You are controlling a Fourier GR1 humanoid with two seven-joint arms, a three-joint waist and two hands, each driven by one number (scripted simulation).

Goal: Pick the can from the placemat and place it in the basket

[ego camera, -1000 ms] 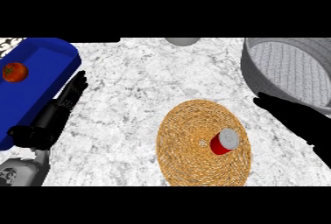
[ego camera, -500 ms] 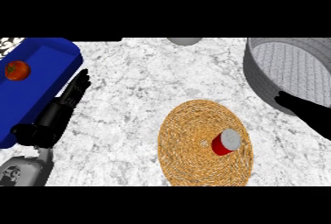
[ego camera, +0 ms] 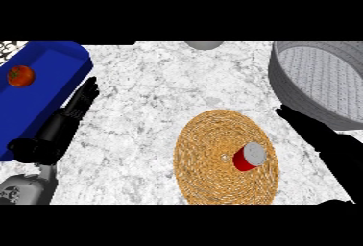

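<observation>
Can (ego camera: 249, 156) near placemat (ego camera: 205, 144) edge, right hand (ego camera: 332, 148) apart

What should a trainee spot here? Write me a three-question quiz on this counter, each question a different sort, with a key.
1. True or false: the can rests on the placemat.
2. The basket sits at the view's: A upper right, B lower left, C centre.
3. Fill in: the blue bin holds a ____.
Key: 1 true; 2 A; 3 tomato.
</observation>
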